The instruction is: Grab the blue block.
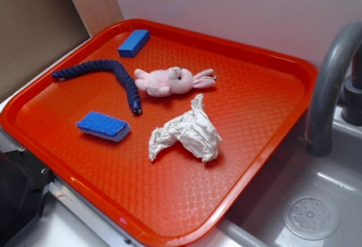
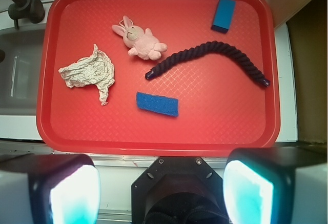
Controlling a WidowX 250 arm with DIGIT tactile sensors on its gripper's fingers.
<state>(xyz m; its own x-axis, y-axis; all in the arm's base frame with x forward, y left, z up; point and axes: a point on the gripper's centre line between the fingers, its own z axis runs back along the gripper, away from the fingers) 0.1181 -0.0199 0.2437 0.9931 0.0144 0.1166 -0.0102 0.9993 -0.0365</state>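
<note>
Your gripper (image 2: pixel 161 185) hangs released and empty, high above the red plastic tray (image 2: pixel 154 137). Steer to the smooth solid-blue rectangular block (image 2: pixel 223 14) in the far corner, ignoring the rough blue sponge (image 2: pixel 157 104), and straddle its narrow sides.

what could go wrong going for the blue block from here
1. The blue sponge lies much nearer the open claw than the blue block, so it may get grabbed by mistake.
2. The block sits close to the red tray rim at the far corner; a finger might catch the rim.
3. The rope lies across the path.
</note>
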